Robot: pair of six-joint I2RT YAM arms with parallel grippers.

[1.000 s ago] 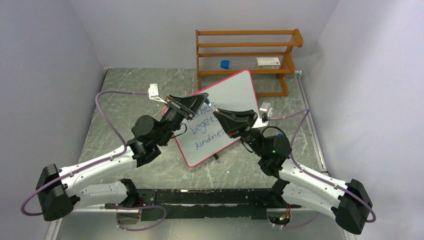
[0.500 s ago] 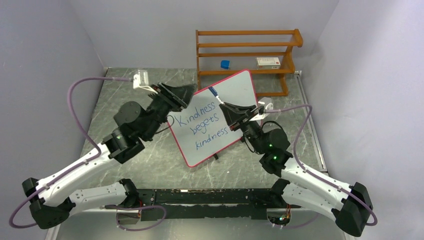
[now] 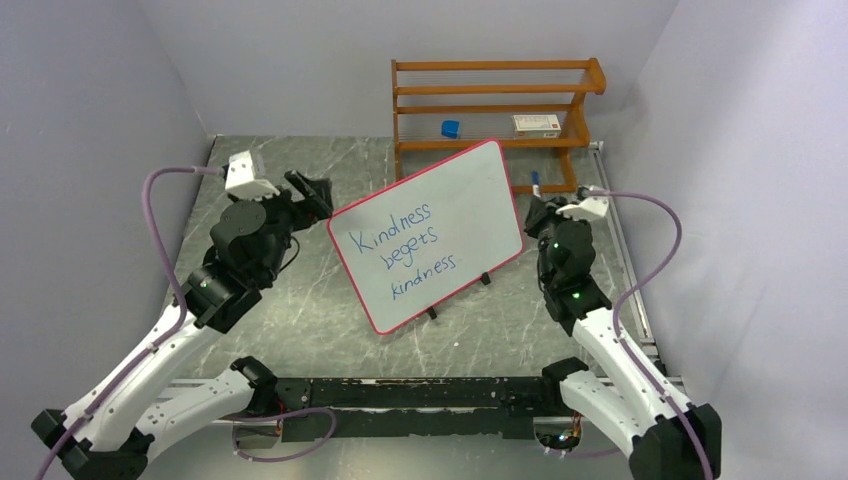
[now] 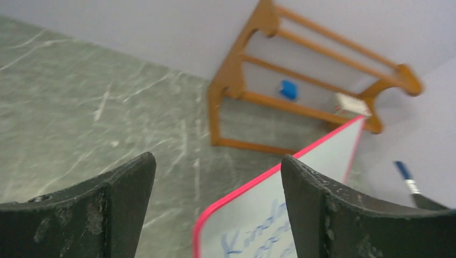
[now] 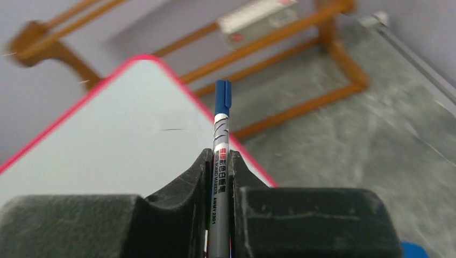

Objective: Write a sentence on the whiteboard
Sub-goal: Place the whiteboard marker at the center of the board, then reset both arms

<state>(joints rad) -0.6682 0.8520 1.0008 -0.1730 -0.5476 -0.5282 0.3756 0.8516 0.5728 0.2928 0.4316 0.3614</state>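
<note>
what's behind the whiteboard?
A wooden rack holding a small blue item and a white box. The whiteboard hides part of the rack's base.

White arms, black joints, purple cables.

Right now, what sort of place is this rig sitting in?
Probably a lab robot cell, not a home or office: bare plain walls box in a marble-patterned table, and the props look staged: a whiteboard on feet, a wooden rack, a marker in the right gripper.
</note>
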